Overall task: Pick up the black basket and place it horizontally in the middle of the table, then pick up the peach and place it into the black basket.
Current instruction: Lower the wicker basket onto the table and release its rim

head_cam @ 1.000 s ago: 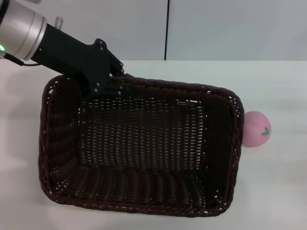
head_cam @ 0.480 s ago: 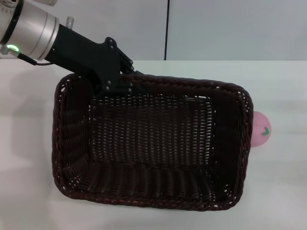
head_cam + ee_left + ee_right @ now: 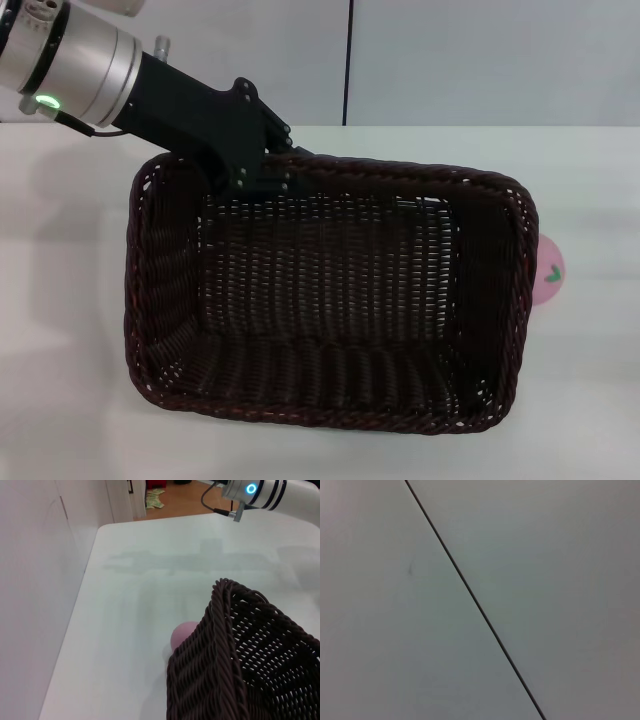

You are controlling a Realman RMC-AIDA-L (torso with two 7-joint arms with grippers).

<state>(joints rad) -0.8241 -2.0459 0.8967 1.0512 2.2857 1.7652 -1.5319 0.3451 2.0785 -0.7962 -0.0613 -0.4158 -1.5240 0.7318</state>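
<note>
The black basket (image 3: 330, 290) is large, dark and woven, and its open top faces the head camera. My left gripper (image 3: 262, 178) is shut on its far rim near the far left corner and holds it over the white table (image 3: 60, 300). The pink peach (image 3: 550, 272) lies on the table at the basket's right side, mostly hidden behind the basket's wall. In the left wrist view the basket (image 3: 240, 655) fills the near corner and the peach (image 3: 184, 632) peeks out beside its rim. My right gripper is out of view.
A pale wall with a dark vertical seam (image 3: 350, 60) stands behind the table. Part of the silver right arm (image 3: 260, 490) shows above the table's far side in the left wrist view. The right wrist view shows only wall and a seam (image 3: 475, 600).
My left arm has carried the basket to the right. The basket now covers most of the peach, which showed whole a second ago.
</note>
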